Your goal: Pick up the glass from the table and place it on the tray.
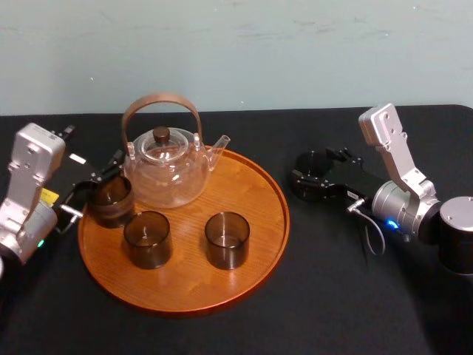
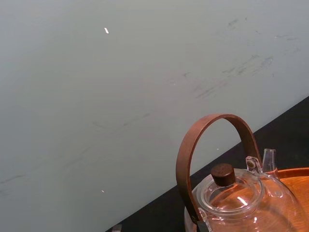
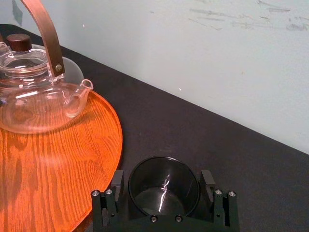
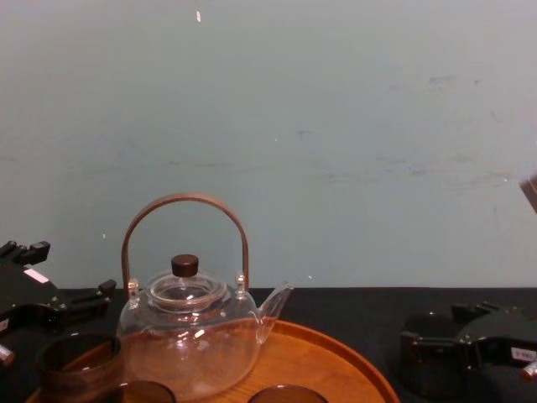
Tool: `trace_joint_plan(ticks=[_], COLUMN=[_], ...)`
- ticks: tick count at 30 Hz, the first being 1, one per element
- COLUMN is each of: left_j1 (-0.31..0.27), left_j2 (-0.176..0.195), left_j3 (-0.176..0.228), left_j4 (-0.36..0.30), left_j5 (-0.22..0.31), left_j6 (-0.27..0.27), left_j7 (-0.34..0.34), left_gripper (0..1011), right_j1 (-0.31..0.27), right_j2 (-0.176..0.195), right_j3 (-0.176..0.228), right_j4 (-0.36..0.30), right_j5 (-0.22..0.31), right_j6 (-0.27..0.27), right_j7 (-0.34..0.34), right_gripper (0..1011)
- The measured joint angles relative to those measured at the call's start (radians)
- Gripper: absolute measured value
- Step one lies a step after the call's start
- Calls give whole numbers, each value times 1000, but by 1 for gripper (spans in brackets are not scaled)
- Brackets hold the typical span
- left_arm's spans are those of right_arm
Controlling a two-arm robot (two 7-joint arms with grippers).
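Far left: left gripper (image 1: 94, 194) sits at the tray's left rim, right beside a dark rim glass (image 1: 111, 200). That glass appears to stand just inside the rim, close to the glass teapot (image 1: 164, 171). This claw is open and is not grasping it.

Centre: round wooden tray (image 1: 251, 281) carries the teapot at the back. Two more dark glasses are in front, one (image 1: 148, 238) left of the other (image 1: 227, 239), both upright and apart.

Right: right gripper (image 1: 310, 176) is low over the black table (image 1: 332, 296), just off the tray's right rim. Its wrist view shows the table glass (image 3: 164, 186) upright between the jaws, a finger (image 3: 116, 182) clear of each side of its wall. Reads as open around the glass. The base is still on the cloth.

Judgement: grasp not yet made, only the approach done. Left to do: grasp, lift, carry leftward over the rim, set down on the bare wood at the tray's right side, let go.
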Motion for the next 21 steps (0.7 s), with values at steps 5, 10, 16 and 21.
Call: trace_joint_plan(ticks=[5, 10, 16, 21], left_j1=[0, 0, 0, 0], left_j2=[0, 0, 0, 0], left_j3=[0, 0, 0, 0], left_j4=[0, 0, 0, 0], left_j5=[0, 0, 0, 0], left_j6=[0, 0, 0, 0], left_j7=[0, 0, 0, 0], left_gripper=[1001, 1001, 1001, 1001], right_j1=[-1, -1, -3, -3], right_j2=[0, 0, 3, 4], right_j3=[1, 1, 3, 4], right_j4=[-1, -1, 1, 13], right_j5=[1, 1, 7, 19], right_j6=[0, -1, -3, -3], right_j7=[0, 0, 5, 18], right_gripper=[1002, 1002, 1002, 1002])
